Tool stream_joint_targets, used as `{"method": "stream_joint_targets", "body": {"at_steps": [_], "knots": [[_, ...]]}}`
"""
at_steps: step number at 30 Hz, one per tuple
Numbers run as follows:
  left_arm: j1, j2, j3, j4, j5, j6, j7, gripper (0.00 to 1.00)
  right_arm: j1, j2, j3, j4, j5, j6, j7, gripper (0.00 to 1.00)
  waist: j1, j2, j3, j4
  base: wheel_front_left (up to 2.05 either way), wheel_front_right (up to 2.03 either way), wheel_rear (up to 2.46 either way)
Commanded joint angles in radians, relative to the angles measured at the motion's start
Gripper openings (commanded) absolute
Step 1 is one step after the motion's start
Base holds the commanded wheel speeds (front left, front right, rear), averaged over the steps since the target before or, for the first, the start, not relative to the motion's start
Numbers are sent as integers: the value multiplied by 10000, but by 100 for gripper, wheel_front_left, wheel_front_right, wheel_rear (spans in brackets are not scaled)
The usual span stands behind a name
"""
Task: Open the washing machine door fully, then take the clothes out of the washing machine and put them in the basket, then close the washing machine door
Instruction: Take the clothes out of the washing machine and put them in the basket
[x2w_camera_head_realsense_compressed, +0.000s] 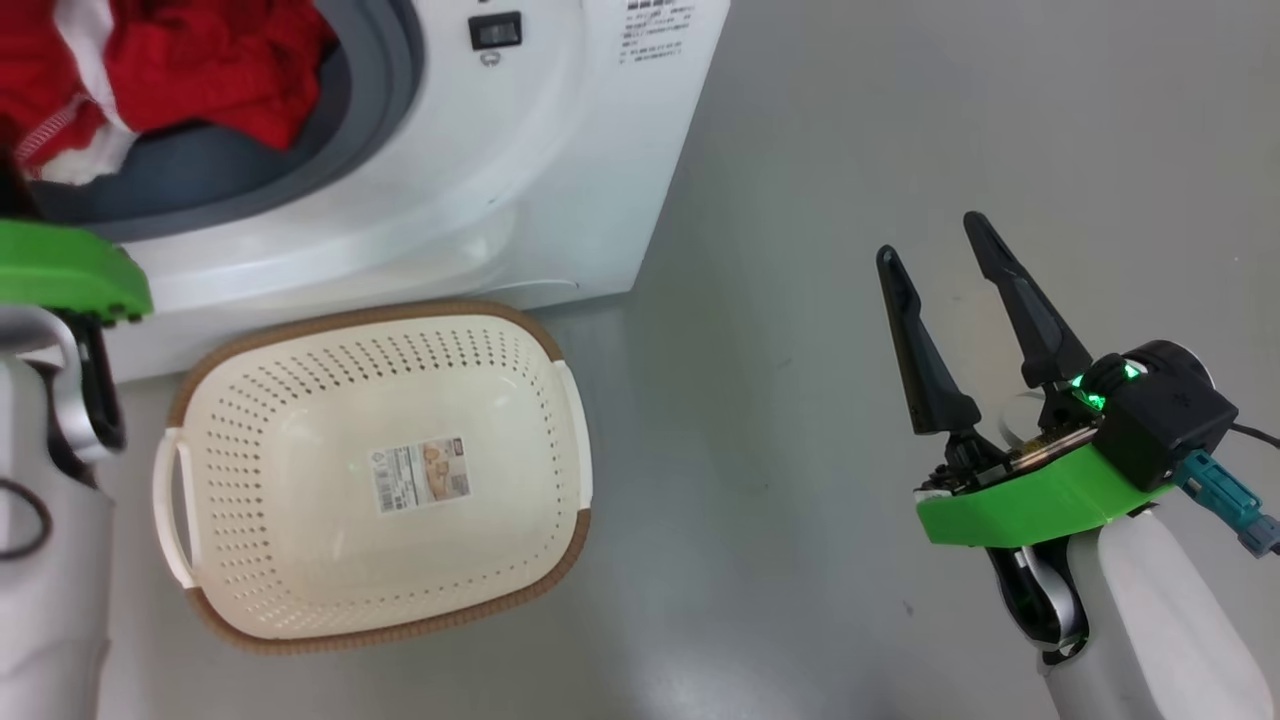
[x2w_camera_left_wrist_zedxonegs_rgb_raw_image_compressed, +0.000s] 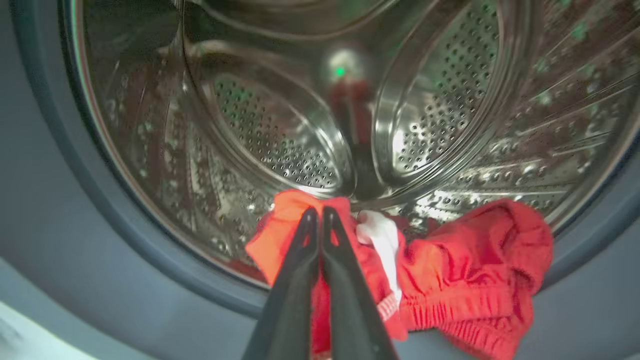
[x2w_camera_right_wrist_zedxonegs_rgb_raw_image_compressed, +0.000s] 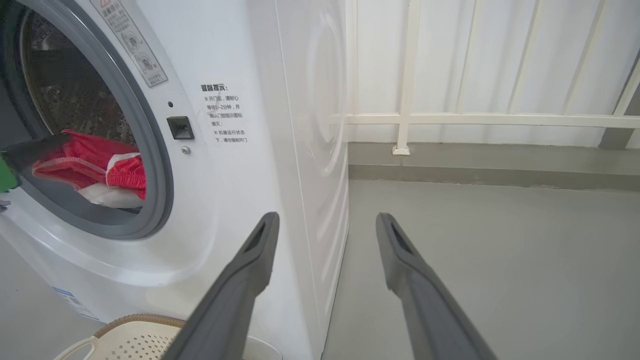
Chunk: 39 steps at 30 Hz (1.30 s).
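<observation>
Red clothes (x2w_camera_left_wrist_zedxonegs_rgb_raw_image_compressed: 450, 270) heaped at lip of drum (x2w_camera_left_wrist_zedxonegs_rgb_raw_image_compressed: 280, 140) inside washing machine (x2w_camera_head_realsense_compressed: 480, 180), fold pinched in clenched left gripper (x2w_camera_left_wrist_zedxonegs_rgb_raw_image_compressed: 320, 212). Right gripper (x2w_camera_head_realsense_compressed: 930, 238) spread, empty, above floor (x2w_camera_head_realsense_compressed: 800, 500). Basket (x2w_camera_head_realsense_compressed: 250, 400) on floor just before machine front.

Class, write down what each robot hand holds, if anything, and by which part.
The left hand is shut on the clothes, pinching a raised red fold beside the white trim. The right hand is open and holds nothing.

There is one washing machine (x2w_camera_head_realsense_compressed: 560, 180) and one basket (x2w_camera_head_realsense_compressed: 280, 470) with one paper label (x2w_camera_head_realsense_compressed: 422, 475). There is one heap of clothes (x2w_camera_head_realsense_compressed: 210, 70); I cannot tell how many pieces. There are two grippers, the left gripper (x2w_camera_left_wrist_zedxonegs_rgb_raw_image_compressed: 319, 212) and the right gripper (x2w_camera_head_realsense_compressed: 930, 237).
</observation>
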Motion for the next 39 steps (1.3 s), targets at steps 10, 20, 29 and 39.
{"method": "stream_joint_targets", "body": {"at_steps": [10,20,29,39], "knots": [[2464,-258,662,-2742,622,9,-122,0,556,11,192,7,-132,4,-63,100,0,0,-1097,241,0,0,0],[4360,-856,974,-4284,965,-74,-123,0,865,31,285,197,-132,4,-63,100,0,0,-1877,372,0,0,0],[5475,-1228,907,-5330,1073,-54,-123,0,1110,35,323,326,-133,4,-63,100,0,0,-2467,355,0,0,0],[6465,-1471,640,-6918,1148,118,-32,0,1286,3,298,304,-166,4,-63,100,0,0,-2731,279,0,0,0]]}}
